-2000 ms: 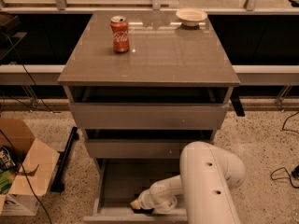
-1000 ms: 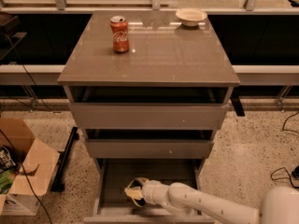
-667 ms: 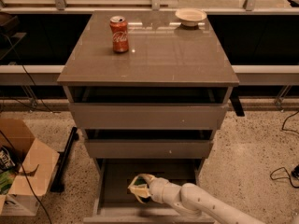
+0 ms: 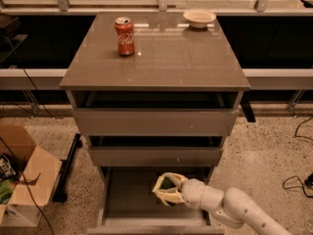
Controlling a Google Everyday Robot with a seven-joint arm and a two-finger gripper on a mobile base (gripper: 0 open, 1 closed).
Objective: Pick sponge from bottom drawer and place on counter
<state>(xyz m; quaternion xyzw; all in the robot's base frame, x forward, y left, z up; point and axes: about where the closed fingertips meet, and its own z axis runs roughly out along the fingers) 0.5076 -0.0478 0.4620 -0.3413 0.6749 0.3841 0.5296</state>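
Observation:
The bottom drawer [image 4: 122, 207] is pulled open below two other grey drawers. My gripper [image 4: 166, 189] reaches in from the lower right, over the drawer floor near its middle. Its pale fingers [image 4: 160, 192] are closed around the dark green sponge [image 4: 168, 183], which shows only partly between them. The counter [image 4: 166, 58] is the broad glossy grey-brown top above, with a red soda can [image 4: 124, 36] at its back left and a pale bowl [image 4: 199, 18] at its back right.
An open cardboard box [image 4: 22, 177] stands on the speckled floor at left. A black bar [image 4: 67, 168] lies beside the cabinet. Cables [image 4: 298, 180] lie on the floor at right. A railing runs behind the counter.
My arm has lifted up from the bottom drawer and the gripper has shifted right, toward the drawer's middle, with the sponge showing between its fingers.

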